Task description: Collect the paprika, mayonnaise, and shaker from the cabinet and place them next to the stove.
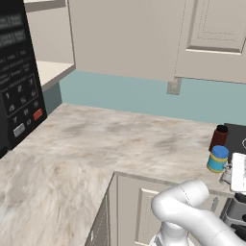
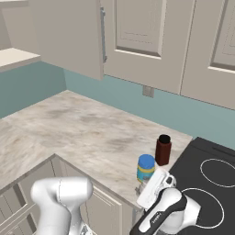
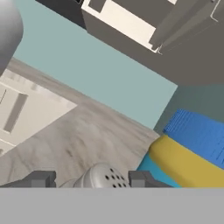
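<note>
In the hand view the pale grey shaker (image 3: 103,177), with its holed top, stands between the fingertips of my gripper (image 3: 92,179). The jaws stand a little open around it, with a small gap on the left side. Right beside it is the blue-lidded mayonnaise jar (image 3: 192,153) (image 1: 217,159) (image 2: 146,168). The dark red paprika bottle (image 1: 218,138) (image 2: 163,150) stands upright just behind the jar. All sit on the counter's end by the black stove (image 2: 206,183) (image 1: 235,134). The open cabinet's shelf (image 1: 48,72) (image 2: 13,57) lies far left.
A black microwave (image 1: 17,96) with a keypad stands at the far left. The marbled counter (image 1: 96,144) stretches between it and the stove. Panelled wall cabinets (image 2: 137,36) hang above the teal backsplash. The counter's front edge runs close to the jar.
</note>
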Motion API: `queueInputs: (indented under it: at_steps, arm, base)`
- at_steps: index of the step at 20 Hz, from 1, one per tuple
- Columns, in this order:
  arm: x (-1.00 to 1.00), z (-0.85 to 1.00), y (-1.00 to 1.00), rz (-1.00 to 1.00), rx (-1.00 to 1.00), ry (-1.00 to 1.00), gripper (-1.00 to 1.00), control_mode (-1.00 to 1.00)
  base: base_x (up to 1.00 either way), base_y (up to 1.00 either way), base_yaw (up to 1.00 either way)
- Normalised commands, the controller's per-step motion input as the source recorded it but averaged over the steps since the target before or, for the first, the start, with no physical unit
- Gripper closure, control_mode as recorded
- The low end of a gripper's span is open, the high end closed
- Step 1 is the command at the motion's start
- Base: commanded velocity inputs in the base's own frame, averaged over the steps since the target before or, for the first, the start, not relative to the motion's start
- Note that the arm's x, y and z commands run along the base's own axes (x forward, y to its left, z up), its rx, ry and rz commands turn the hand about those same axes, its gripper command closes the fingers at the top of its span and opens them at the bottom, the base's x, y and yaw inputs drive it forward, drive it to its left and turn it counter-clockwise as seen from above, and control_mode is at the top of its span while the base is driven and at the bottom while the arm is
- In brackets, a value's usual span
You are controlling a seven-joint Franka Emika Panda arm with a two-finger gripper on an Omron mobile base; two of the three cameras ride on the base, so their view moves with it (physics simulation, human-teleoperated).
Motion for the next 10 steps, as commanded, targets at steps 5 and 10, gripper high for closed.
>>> queueInputs:
  at_steps: [5, 10]
  arm:
    - [0.38, -0.81, -0.14, 0.0, -0.12, -0.07, 1.0, -1.0]
    - [0.36, -0.82, -0.21, 0.0, -0.09, -0.07, 1.0, -1.0]
  base:
    - [0.0, 0.0, 0.0]
    - [0.0, 0.0, 0.0]
